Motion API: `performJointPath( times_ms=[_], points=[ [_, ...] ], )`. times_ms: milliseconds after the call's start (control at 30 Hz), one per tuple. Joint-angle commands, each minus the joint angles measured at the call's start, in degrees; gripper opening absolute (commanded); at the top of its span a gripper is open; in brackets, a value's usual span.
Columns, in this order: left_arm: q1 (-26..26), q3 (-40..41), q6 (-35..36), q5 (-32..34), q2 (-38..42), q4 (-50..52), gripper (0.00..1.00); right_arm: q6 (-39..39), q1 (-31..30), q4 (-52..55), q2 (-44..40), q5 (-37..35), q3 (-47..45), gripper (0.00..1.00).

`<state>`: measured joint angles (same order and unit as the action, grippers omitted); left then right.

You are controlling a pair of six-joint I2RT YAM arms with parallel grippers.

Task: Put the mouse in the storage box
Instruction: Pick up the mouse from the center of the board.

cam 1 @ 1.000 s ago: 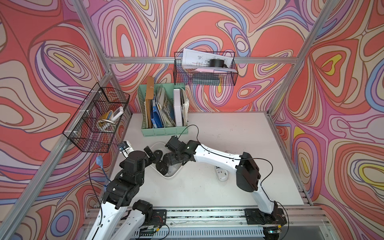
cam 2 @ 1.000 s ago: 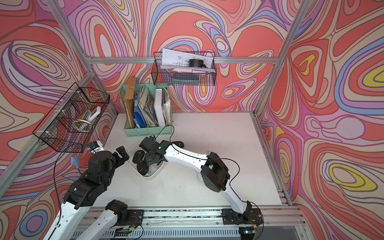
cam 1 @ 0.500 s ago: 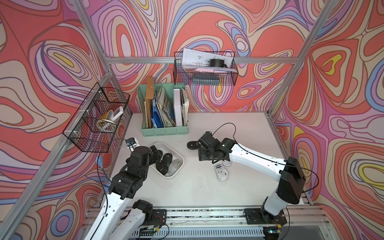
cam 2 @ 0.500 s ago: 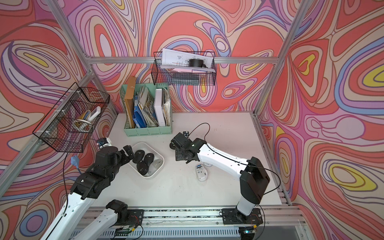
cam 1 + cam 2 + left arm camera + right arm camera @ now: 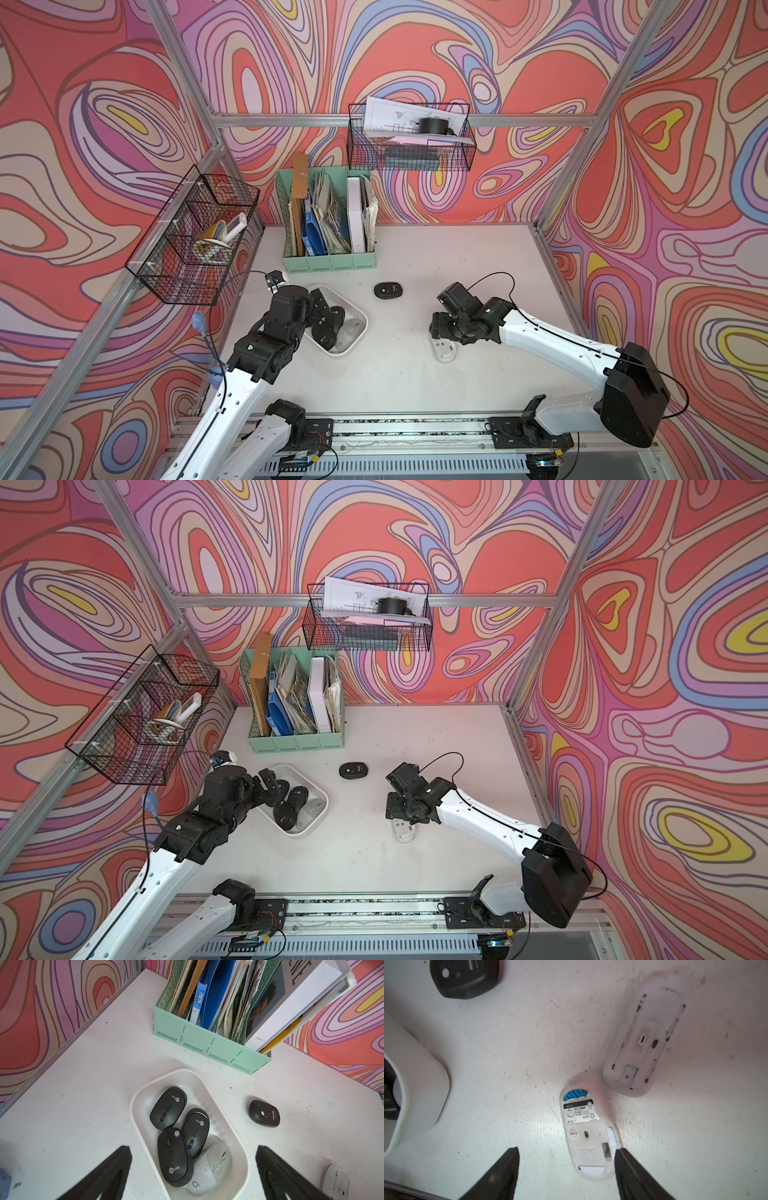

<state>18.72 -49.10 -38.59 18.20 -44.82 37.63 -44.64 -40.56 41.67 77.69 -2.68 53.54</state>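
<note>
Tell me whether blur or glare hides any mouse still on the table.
Right wrist view: labelled white mouse sharp, the other white mouse washed out and pinkish, black mouse soft at the frame edge. Left wrist view: storage box crisp, left tool fingers blurred. Both top views: even light, no glare.

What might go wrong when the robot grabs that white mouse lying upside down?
The white mouse sits off-centre under the open right gripper, almost against one finger, so closing might shove it or pinch only its edge. The other white mouse lies close by and could get bumped. The storage box already holds four mice, so another may land on top and slide out.
</note>
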Motion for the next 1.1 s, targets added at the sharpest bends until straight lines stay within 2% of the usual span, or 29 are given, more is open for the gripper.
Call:
performJointPath(
  times_ms=[0, 200, 467, 1067],
  points=[
    [-0.28, 0.08, 0.02, -1.62, -0.60, -1.75, 0.99, -0.67, 2.06, -2.68, -2.80, 3.10, -2.96, 0.74],
    [-0.31, 0.37, -0.39, -3.69, -2.06, -2.56, 0.99, -0.63, 4.84, -8.82, -3.50, 8.79, -8.87, 0.74],
    [-0.31, 0.02, -0.44, -4.57, -3.13, -3.02, 0.99, -1.04, 6.68, -13.13, -1.46, 12.35, -12.79, 0.75],
    [-0.27, 0.15, -0.94, -4.80, -4.23, -3.53, 0.99, -0.59, 8.69, -17.68, 5.51, 14.54, -14.19, 0.66]
  ],
)
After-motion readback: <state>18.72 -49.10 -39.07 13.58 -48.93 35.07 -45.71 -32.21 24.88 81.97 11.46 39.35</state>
